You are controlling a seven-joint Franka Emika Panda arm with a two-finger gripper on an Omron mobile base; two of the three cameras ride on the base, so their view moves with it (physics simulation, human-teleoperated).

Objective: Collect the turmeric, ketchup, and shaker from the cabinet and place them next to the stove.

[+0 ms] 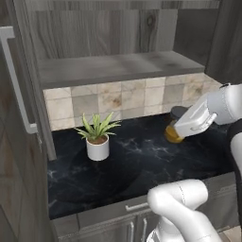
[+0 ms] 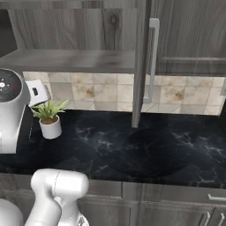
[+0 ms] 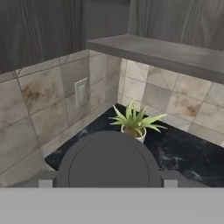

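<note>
The turmeric (image 1: 171,134), a short jar with orange contents and a dark grey lid, is at the right rear of the black counter (image 1: 132,165), close to the tiled wall. My gripper (image 1: 179,128) is shut on the jar from the right. In the hand view its round lid (image 3: 108,162) sits between my two fingertips (image 3: 46,183). I cannot tell whether the jar's base touches the counter. The cabinet (image 1: 118,68) stands open above with a bare grey shelf, its door (image 1: 14,156) swung out at the left. The ketchup, the shaker and the stove are out of view.
A small potted plant (image 1: 98,142) stands on the counter left of the jar, and ahead of the hand as the plant (image 3: 133,122). A wall outlet (image 3: 81,92) is set in the tiles. The door's edge (image 2: 140,66) and bar handle (image 2: 152,62) hang over mid-counter.
</note>
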